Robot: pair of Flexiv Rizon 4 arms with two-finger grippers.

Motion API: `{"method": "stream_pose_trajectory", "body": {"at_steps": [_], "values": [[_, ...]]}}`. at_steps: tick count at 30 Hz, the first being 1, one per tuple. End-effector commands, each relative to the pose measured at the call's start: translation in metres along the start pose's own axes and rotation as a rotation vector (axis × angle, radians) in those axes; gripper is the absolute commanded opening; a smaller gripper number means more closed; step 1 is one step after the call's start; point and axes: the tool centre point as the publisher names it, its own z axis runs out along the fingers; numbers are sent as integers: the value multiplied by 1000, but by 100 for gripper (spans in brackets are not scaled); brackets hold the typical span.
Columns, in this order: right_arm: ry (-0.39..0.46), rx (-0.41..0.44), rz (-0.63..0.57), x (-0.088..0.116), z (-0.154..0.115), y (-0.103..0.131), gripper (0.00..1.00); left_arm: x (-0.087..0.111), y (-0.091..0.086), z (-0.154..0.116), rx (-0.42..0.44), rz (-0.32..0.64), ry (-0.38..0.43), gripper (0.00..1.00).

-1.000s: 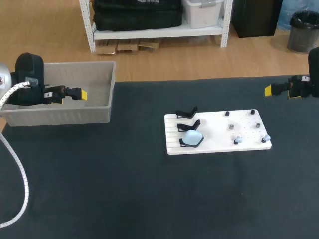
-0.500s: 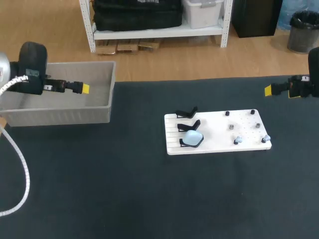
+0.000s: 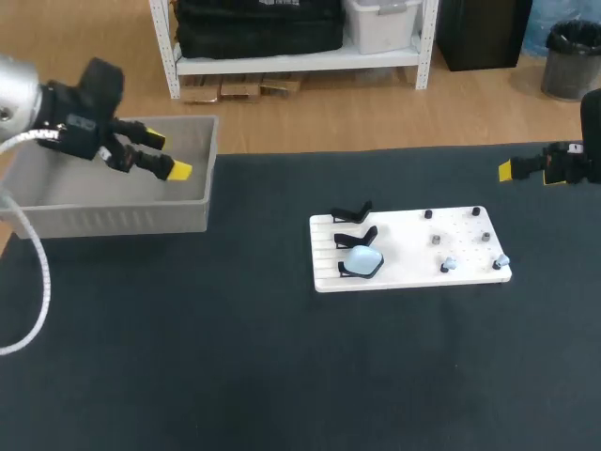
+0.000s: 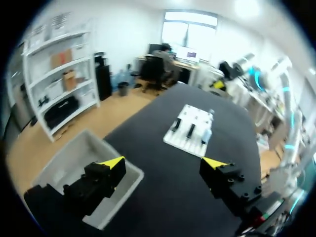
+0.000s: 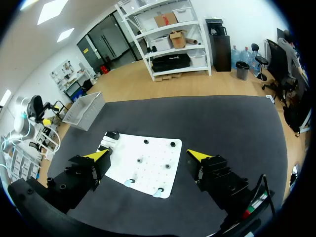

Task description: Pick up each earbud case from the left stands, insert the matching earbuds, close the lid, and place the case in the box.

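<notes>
A light blue earbud case (image 3: pixel 362 260) sits on the front black stand at the left of the white board (image 3: pixel 404 256). Two black stands (image 3: pixel 354 212) behind it are empty. Two light blue earbuds (image 3: pixel 448 265) rest on pegs at the board's front right. My left gripper (image 3: pixel 167 155) hangs open and empty over the right end of the grey box (image 3: pixel 113 221). In the left wrist view the left gripper (image 4: pixel 164 163) looks out at the box (image 4: pixel 74 163) and the far board (image 4: pixel 190 133). My right gripper (image 3: pixel 504 170) stays open at the table's right; the right gripper (image 5: pixel 148 155) faces the board (image 5: pixel 158 177).
Several small dark pegs (image 3: pixel 428 214) stand on the right half of the board. The grey box has tall walls and sits at the table's back left corner. Dark table surface (image 3: pixel 282 376) stretches between the box and the board and in front of both.
My left arm has swung up and right, and its gripper now tilts down over the box's right end. The right arm, board and case have not moved.
</notes>
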Motion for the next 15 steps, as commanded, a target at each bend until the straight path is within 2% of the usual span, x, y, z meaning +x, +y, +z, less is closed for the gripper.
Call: {"method": "stream_pose_trajectory", "body": {"at_steps": [1, 7, 15], "values": [[0, 0, 0, 0, 0, 0, 100, -3, -8, 16, 122, 83, 27, 100], [0, 0, 0, 0, 0, 0, 100, 7, -38, 38, 184, 121, 35, 100], [0, 0, 0, 0, 0, 0, 100, 9, -62, 66, 204, 149, -58, 100]]}}
